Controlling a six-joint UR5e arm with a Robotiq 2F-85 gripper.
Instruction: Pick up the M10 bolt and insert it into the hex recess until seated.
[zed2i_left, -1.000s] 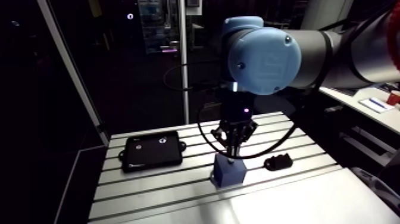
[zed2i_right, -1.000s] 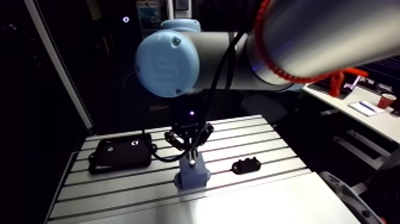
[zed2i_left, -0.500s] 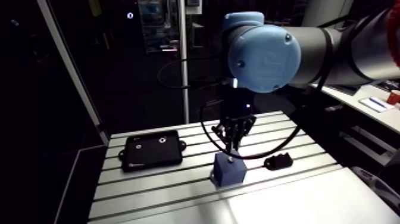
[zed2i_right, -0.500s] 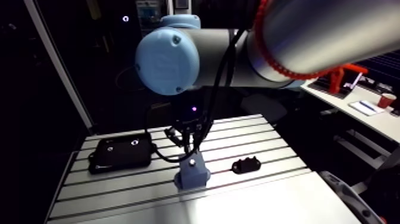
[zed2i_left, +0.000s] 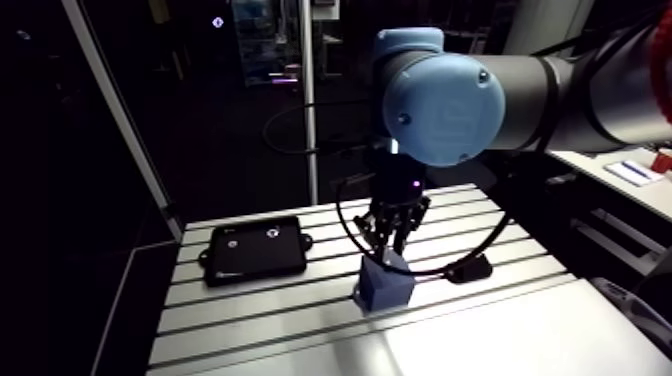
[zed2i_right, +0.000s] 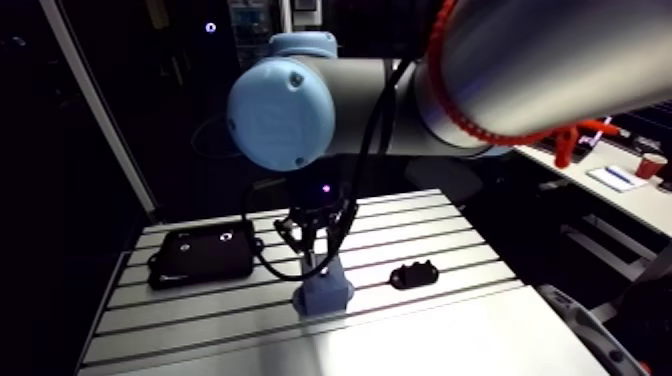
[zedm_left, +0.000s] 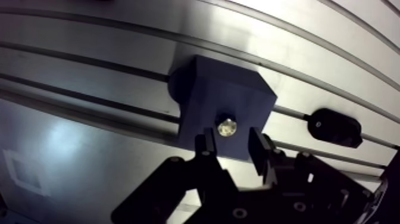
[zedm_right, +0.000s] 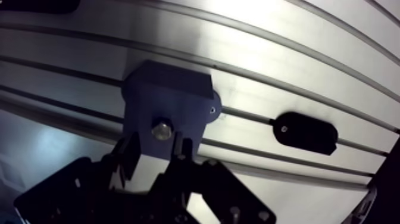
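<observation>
1. The pincer (zedm_left: 232, 142) is seen with its two black fingers spread and nothing clamped between them. In the earlier arm views the tips looked pinched together right on top of the block, so the bolt seems to have been let go just now.
2. The M10 bolt (zedm_left: 226, 126) is found standing in the top face of the blue block (zedm_left: 232, 98), just ahead of the fingertips and clear of both. But the insertion can't be called done yet. Full seating can't be confirmed, since the hex recess is hidden under the bolt.
3. The bolt is made of pale, shiny metal, and light is caught on its small rounded end. The block is boxy and matte dark blue with rounded lugs on two opposite sides, and is guessed to be plastic.
4. The counter (zedm_left: 89, 71) is made of brushed aluminium, cut by long parallel slots, with plenty of glare.
5. Further out, a black oval piece (zedm_left: 336, 126) with raised bumps on top is laid across a slot, well apart from the block. A flat black plate (zed2i_left: 256, 252) with rounded corners is seen at the far end.
</observation>
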